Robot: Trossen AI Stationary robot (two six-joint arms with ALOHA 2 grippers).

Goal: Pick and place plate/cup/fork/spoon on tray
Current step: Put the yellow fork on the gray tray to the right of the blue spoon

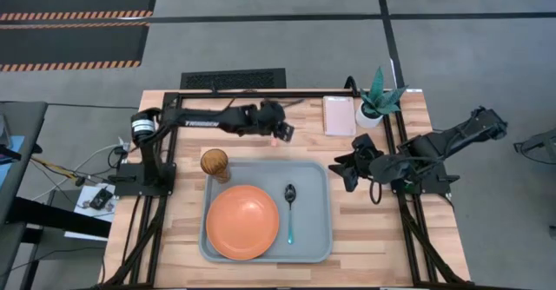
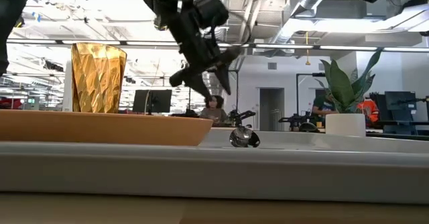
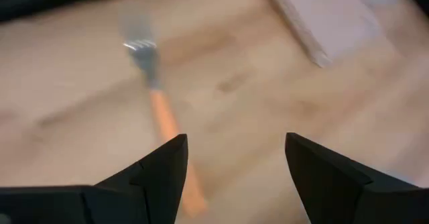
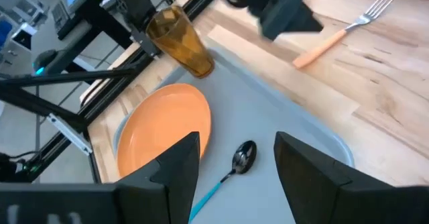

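Observation:
The orange plate (image 1: 242, 222) and the teal-handled spoon (image 1: 290, 210) lie on the grey-blue tray (image 1: 314, 238). The amber cup (image 1: 215, 162) stands at the tray's far left corner. The orange-handled fork (image 3: 161, 110) lies flat on the wooden table beyond the tray's far edge; it also shows in the right wrist view (image 4: 335, 36). My left gripper (image 3: 234, 147) hangs open above the fork (image 1: 282, 134), its fingers clear of it. My right gripper (image 4: 234, 150) is open and empty, raised by the tray's right edge (image 1: 340, 173).
A small pale pink rectangular notebook (image 1: 339, 115) and a white pot with a green plant (image 1: 378, 103) stand at the table's far right. Black frame rails (image 1: 395, 151) run along the table's left, right and far sides. Bare wood lies between the tray and the far rail.

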